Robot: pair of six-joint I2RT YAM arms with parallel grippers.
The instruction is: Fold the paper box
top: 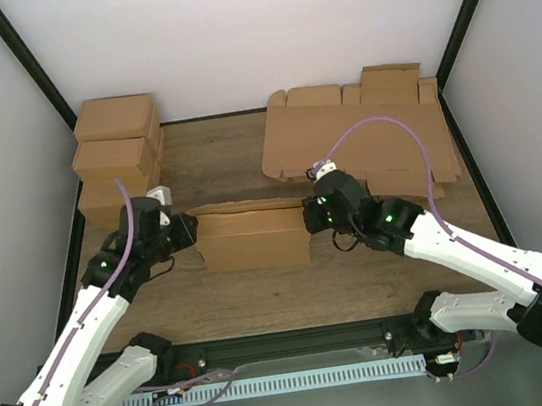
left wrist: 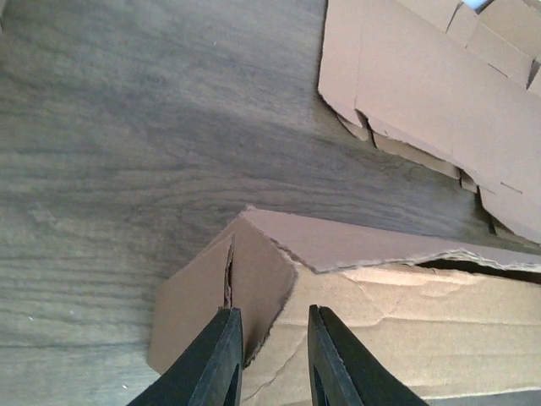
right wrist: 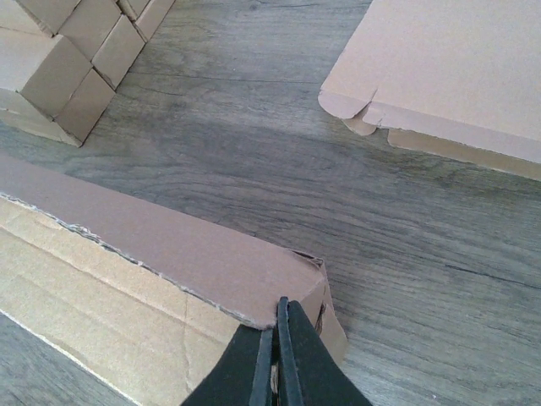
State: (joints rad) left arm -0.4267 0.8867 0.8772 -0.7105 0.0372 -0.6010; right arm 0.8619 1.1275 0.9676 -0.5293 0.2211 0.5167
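Observation:
The paper box (top: 254, 238) lies partly folded in the middle of the table, a long brown shape with a flap along its top. My left gripper (top: 186, 230) is at its left end. In the left wrist view the box (left wrist: 380, 313) fills the lower right, and that gripper (left wrist: 270, 311) stands narrowly open astride the end flap's corner. My right gripper (top: 311, 215) is at the box's right end. In the right wrist view it (right wrist: 277, 303) is shut at the corner of the box (right wrist: 152, 245), with a sliver of cardboard between its fingers.
A sheaf of flat cardboard blanks (top: 358, 140) lies at the back right, also seen from the wrists (left wrist: 423, 85) (right wrist: 456, 68). Finished brown boxes (top: 118, 154) are stacked at the back left (right wrist: 59, 59). Black frame posts stand at the table's back corners.

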